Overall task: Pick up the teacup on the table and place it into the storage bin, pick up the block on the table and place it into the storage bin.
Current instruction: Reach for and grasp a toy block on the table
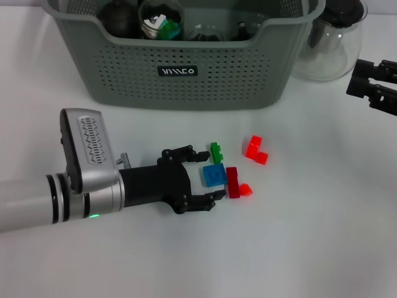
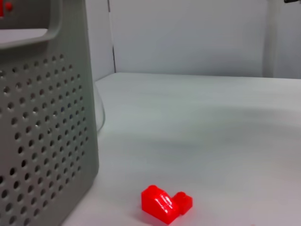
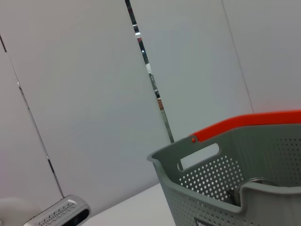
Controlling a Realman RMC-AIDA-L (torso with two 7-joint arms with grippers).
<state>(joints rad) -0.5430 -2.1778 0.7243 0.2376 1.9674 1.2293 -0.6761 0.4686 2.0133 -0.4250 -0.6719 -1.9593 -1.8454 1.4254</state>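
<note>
A white table (image 1: 310,248) seen from above by the head camera. At its far edge stands the storage bin (image 1: 186,87), a large grey-green basket with perforated sides and a small black label on its front wall. Several dark and glassy items sit inside it, too crowded to tell whether one of them is a teacup. Just beside the bin on the robot's right is a clear glass pitcher (image 1: 329,49).

The left hand (image 1: 205,177) reaches in low from the left side, lying close to the table with its black fingers spread apart. Between and just past the fingertips lies a cluster of small blocks: a blue block (image 1: 214,176) in the open gap, a green block (image 1: 216,151) by the far finger, and a dark red block (image 1: 233,181) touching the blue one's outer side, with a small bright red piece against it. A separate red block (image 1: 255,149) lies a little farther right, apart from the cluster.

The right hand (image 1: 372,84) rests at the right edge of the view, near the pitcher; whether its fingers are apart or together cannot be told.

In the left wrist view, a red block (image 2: 165,204) lies on the table near the bin's wall.
</note>
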